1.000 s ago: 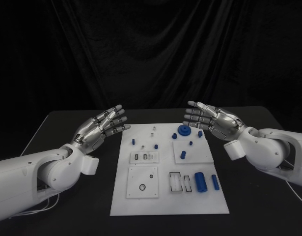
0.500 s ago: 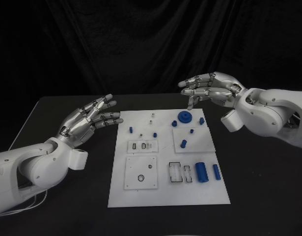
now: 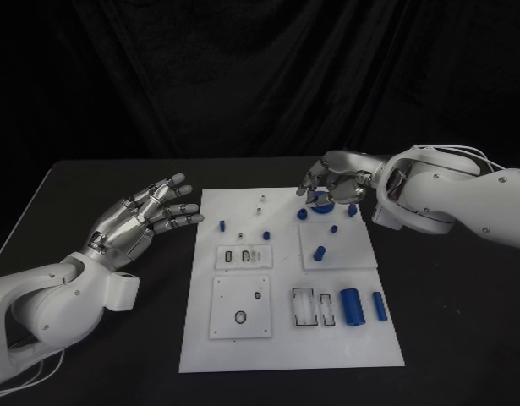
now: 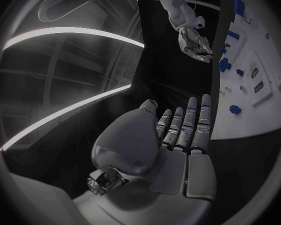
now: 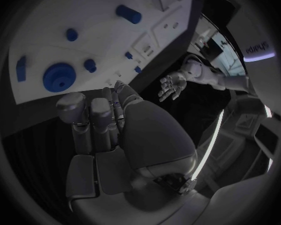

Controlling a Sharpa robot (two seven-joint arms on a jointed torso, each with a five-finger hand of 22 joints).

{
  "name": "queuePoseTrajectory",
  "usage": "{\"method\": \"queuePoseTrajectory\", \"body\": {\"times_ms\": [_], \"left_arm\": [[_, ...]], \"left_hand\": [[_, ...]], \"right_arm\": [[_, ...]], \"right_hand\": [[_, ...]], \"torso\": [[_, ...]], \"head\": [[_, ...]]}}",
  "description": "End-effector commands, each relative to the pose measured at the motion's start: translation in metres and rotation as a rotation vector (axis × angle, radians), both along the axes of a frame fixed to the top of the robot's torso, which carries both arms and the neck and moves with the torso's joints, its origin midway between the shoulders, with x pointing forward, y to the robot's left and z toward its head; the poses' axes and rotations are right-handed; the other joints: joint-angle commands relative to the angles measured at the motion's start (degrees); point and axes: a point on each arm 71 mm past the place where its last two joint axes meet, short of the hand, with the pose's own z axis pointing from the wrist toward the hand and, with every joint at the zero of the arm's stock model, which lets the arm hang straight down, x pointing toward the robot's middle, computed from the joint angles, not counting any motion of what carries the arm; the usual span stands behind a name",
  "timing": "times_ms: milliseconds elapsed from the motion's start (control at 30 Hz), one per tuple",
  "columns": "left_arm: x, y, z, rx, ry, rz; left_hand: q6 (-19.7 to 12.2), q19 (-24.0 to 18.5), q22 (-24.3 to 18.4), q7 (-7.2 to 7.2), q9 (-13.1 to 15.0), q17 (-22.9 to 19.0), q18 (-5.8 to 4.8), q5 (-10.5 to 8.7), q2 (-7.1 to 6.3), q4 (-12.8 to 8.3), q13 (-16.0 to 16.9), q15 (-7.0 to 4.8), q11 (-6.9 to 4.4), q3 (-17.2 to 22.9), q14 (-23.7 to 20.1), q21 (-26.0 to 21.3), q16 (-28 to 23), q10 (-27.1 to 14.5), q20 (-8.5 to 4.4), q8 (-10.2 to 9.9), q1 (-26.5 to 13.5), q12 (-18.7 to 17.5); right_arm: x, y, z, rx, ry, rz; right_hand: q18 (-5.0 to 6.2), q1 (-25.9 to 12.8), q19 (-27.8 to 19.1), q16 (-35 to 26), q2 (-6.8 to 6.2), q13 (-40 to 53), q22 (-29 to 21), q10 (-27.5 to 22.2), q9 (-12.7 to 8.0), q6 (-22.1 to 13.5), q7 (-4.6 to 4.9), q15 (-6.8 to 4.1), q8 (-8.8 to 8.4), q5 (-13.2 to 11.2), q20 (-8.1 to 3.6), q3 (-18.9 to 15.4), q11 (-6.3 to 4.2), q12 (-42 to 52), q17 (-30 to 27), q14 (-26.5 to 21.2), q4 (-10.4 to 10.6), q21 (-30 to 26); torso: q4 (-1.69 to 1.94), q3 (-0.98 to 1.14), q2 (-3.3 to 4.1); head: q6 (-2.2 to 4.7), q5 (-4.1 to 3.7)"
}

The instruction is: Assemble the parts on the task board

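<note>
The white task board lies in the middle of the black table. A blue gear sits near its far right corner, with small blue pegs scattered around it. Two blue cylinders lie at the near right, beside rectangular slots. My right hand hangs just over the gear, fingers pointing down and holding nothing. The right wrist view shows the gear lying free just past the fingertips. My left hand hovers left of the board, fingers spread and empty.
Bare black table surrounds the board on every side, with a black curtain behind it. The left wrist view shows my left hand flat and open, with the board and my right hand beyond it.
My right hand has come down from above the table's far side to just over the blue gear. My left hand stays open beside the board.
</note>
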Motion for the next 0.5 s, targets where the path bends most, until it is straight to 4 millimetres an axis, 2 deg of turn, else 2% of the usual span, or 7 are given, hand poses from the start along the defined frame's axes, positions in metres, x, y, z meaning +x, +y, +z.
{"method": "queuePoseTrajectory", "body": {"times_ms": [33,200,300,467,500], "left_arm": [[-0.002,0.003,0.014,-0.077,-0.139,0.047],[-0.003,0.005,0.014,-0.086,-0.131,0.053],[-0.003,0.006,0.014,-0.090,-0.128,0.055],[-0.005,0.006,0.014,-0.094,-0.122,0.054],[-0.005,0.007,0.014,-0.094,-0.120,0.053]], "left_hand": [[0.4,-0.4,-0.1,-0.10,0.1,-0.1,-0.90,0.01,0.00,0.0,-0.1,-0.02,0.04,0.4,-0.4,-0.2,0.2,0.2,-0.02,0.2,-0.4,0.2],[0.4,-0.8,-0.1,-0.01,0.1,-0.1,-1.04,0.36,0.14,-0.2,-0.1,0.21,0.18,1.0,-0.8,-0.3,0.5,0.1,0.06,0.2,0.0,0.4],[0.5,-0.9,-0.1,0.03,0.1,-0.1,-1.08,0.47,0.14,-0.2,-0.1,0.27,0.19,1.2,-0.9,-0.3,0.6,0.0,0.08,0.2,0.1,0.4],[0.3,-1.1,-0.1,0.06,0.1,-0.1,-1.14,0.54,0.09,-0.3,-0.1,0.32,0.21,1.5,-1.1,-0.3,0.7,-0.1,0.09,0.1,0.3,0.5],[0.3,-1.2,-0.1,0.07,0.0,-0.2,-1.15,0.55,0.08,-0.4,-0.1,0.35,0.22,1.5,-1.2,-0.3,0.8,-0.1,0.10,0.1,0.4,0.5]], "right_arm": [[0.000,0.002,0.006,-0.264,-0.282,-0.029],[-0.006,0.007,0.003,-0.337,-0.335,-0.016],[-0.009,0.008,0.001,-0.361,-0.342,-0.019],[-0.012,0.010,0.001,-0.389,-0.381,-0.020],[-0.012,0.010,0.001,-0.393,-0.387,-0.020]], "right_hand": [[-0.62,-0.3,1.1,1.3,-1.51,-0.3,2.9,0.5,0.1,0.7,-0.24,-0.23,-0.73,-0.2,-0.13,1.6,-0.13,-1.5,2.4,1.2,0.9,1.9],[-0.61,-1.1,0.9,1.5,-3.09,-0.7,3.7,-0.3,0.1,0.5,-1.07,-0.60,-1.78,0.1,-0.43,3.4,0.12,-3.6,2.8,1.3,2.0,2.4],[-0.57,-1.6,0.5,1.3,-3.89,-0.8,3.6,-1.4,0.0,-0.1,-1.28,-0.64,-2.51,0.1,-0.52,4.2,0.42,-4.7,2.5,1.1,2.5,2.2],[-0.58,-2.6,0.3,1.3,-4.93,-0.7,3.9,-2.6,0.0,-0.8,-1.71,-0.62,-3.41,-0.2,-0.42,4.8,0.76,-5.7,2.6,1.0,3.2,2.3],[-0.58,-2.7,0.4,1.3,-4.95,-0.7,4.0,-2.6,0.0,-0.8,-1.72,-0.65,-3.42,-0.2,-0.43,4.9,0.76,-5.7,2.7,1.1,3.3,2.4]], "torso": [[0.46,-0.55,1.56],[0.92,-0.92,1.58],[1.12,-0.98,1.78],[1.31,-0.99,2.57],[1.36,-1.05,2.72]], "head": [[0.74,-0.58],[0.79,-1.05],[0.96,-1.39],[1.89,-1.92],[2.03,-2.05]]}}
